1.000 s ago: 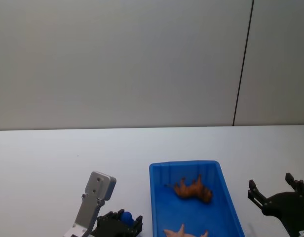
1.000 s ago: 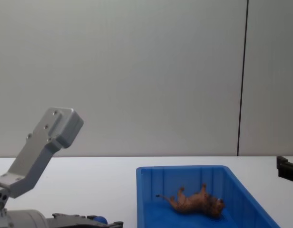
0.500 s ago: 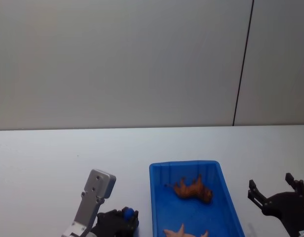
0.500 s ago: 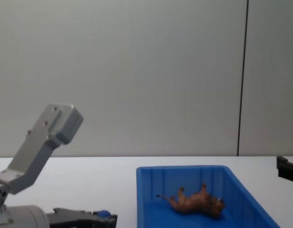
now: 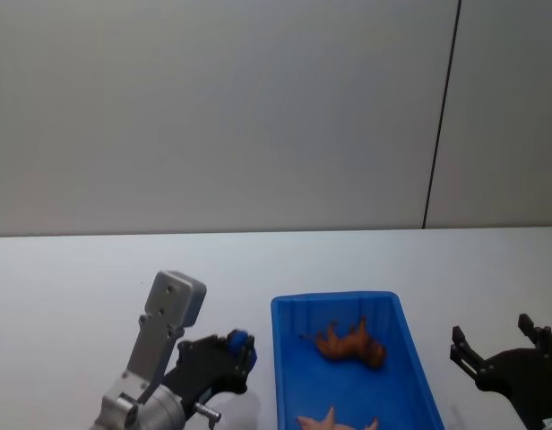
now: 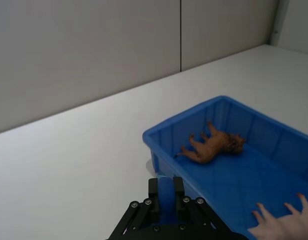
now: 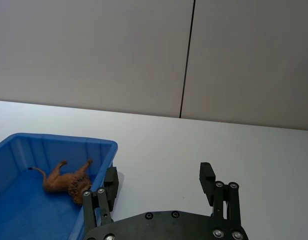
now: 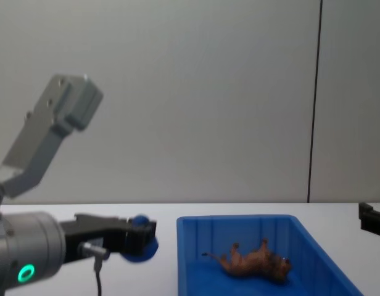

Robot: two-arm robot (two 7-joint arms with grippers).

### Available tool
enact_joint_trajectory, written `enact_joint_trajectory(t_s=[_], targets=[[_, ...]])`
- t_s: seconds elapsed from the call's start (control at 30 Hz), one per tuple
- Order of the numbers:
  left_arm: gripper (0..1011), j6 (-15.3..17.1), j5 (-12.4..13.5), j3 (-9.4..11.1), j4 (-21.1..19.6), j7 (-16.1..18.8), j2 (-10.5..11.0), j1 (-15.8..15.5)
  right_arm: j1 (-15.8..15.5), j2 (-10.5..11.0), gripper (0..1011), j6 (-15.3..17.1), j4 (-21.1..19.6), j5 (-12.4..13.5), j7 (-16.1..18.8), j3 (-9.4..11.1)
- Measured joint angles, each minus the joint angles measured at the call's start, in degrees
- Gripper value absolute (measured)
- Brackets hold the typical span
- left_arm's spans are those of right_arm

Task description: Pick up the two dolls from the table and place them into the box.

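The blue ball toy (image 8: 140,245) is held clamped between the fingers of the left gripper (image 8: 138,237), raised above the white table (image 5: 70,296) at the lower left of the chest view, just left of the blue bin (image 5: 289,358). The brown animal toy (image 5: 350,342) is seen lying on its side inside the bin. A pink animal toy (image 5: 335,422) lies at the bin's near end. The right gripper (image 5: 502,351) is held at the lower right of the head view, fingers spread wide and empty.

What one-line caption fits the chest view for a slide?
Left gripper holds the blue toy above the table, just left of the blue box where the brown animal toy already lies.
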Motion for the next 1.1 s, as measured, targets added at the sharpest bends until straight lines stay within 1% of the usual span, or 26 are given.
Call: enact_joint_trajectory(t_s=[0.3,0.37,0.43,0.47,0.5,0.57,0.6,0.63,0.67,0.7,0.73,0.8,0.83,0.9,1.0,1.03,1.07,1.1], targets=[[121,-2.3,0.3,-0.4,-1.5,-4.2,-0.1,-1.2,0.0,0.0,1001,0.0,0.0,0.0,0.0,0.0],[106,-3.0,0.2,-0.4,-1.6,-5.8,-0.3,-1.5,0.0,0.0,1001,0.0,0.0,0.0,0.0,0.0],[119,-3.6,-0.1,-0.4,-1.7,-7.1,-0.5,-1.9,0.0,0.0,1001,0.0,0.0,0.0,0.0,0.0],[170,-3.9,-0.2,-0.4,-1.7,-7.7,-0.6,-2.0,0.0,0.0,1001,0.0,0.0,0.0,0.0,0.0],[170,-3.9,-0.2,-0.4,-1.7,-7.7,-0.6,-2.0,0.0,0.0,1001,0.0,0.0,0.0,0.0,0.0],[277,-4.9,-0.8,-0.3,-1.7,-9.9,-0.9,-2.5,0.0,0.0,1001,0.0,0.0,0.0,0.0,0.0],[295,-5.1,-0.9,-0.3,-1.6,-10.3,-1.0,-2.6,0.0,0.0,1001,0.0,0.0,0.0,0.0,0.0],[339,-5.6,-1.3,-0.2,-1.5,-11.6,-1.2,-2.8,0.0,0.0,1001,0.0,0.0,0.0,0.0,0.0],[339,-5.8,-1.5,-0.1,-1.4,-12.1,-1.3,-3.0,0.0,0.0,1001,0.0,0.0,0.0,0.0,0.0],[398,-6.1,-1.6,-0.1,-1.3,-12.6,-1.5,-3.1,0.0,0.0,1001,0.0,0.0,0.0,0.0,0.0],[422,-6.3,-1.8,0.0,-1.2,-13.1,-1.6,-3.2,0.0,0.0,1001,0.0,0.0,0.0,0.0,0.0],[503,-7.1,-2.4,0.2,-0.9,-15.0,-2.0,-3.6,0.0,0.0,1001,0.0,0.0,0.0,0.0,0.0],[515,-7.4,-2.6,0.2,-0.8,-15.5,-2.1,-3.7,0.0,0.0,1001,0.0,0.0,0.0,0.0,0.0],[626,-8.1,-3.2,0.4,-0.4,-17.2,-2.6,-4.1,0.0,0.0,1001,0.0,0.0,0.0,0.0,0.0],[646,-9.0,-4.0,0.8,0.2,-19.3,-3.2,-4.6,0.0,0.0,1001,0.0,0.0,0.0,0.0,0.0],[717,-9.3,-4.2,0.9,0.3,-19.7,-3.3,-4.7,0.0,0.0,1001,0.0,0.0,0.0,0.0,0.0],[766,-9.7,-4.5,1.0,0.5,-20.6,-3.6,-4.9,0.0,0.0,1001,0.0,0.0,0.0,0.0,0.0],[783,-9.8,-4.6,1.1,0.6,-20.9,-3.7,-5.0,0.0,0.0,1001,0.0,0.0,0.0,0.0,0.0]])
